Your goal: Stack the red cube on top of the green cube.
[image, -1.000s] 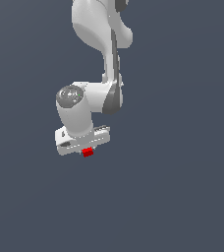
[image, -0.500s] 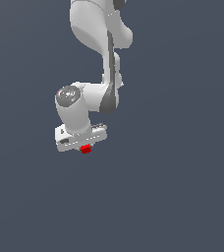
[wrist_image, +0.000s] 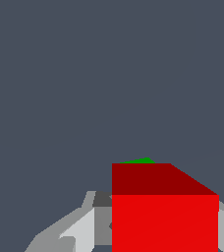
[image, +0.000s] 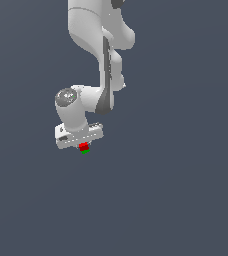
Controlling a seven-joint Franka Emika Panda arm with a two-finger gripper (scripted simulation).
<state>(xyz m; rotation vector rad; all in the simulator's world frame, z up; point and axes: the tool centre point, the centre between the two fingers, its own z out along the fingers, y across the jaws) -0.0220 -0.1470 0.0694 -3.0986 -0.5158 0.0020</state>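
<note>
The red cube (image: 83, 146) sits between the fingers of my gripper (image: 83, 145), just under the white hand. A sliver of the green cube (image: 85, 151) shows directly beneath it in the exterior view. In the wrist view the red cube (wrist_image: 164, 211) fills the space between the two grey fingers (wrist_image: 79, 230), and only a thin green edge of the green cube (wrist_image: 141, 160) shows past its far side. The gripper is shut on the red cube. I cannot tell whether the red cube touches the green one.
A plain dark grey-blue floor (image: 176, 190) lies all around. The white arm (image: 98, 45) reaches in from the exterior view's top. No other object shows.
The gripper with the red cube has moved slightly up and towards the exterior view's left. The green cube now shows under the red one.
</note>
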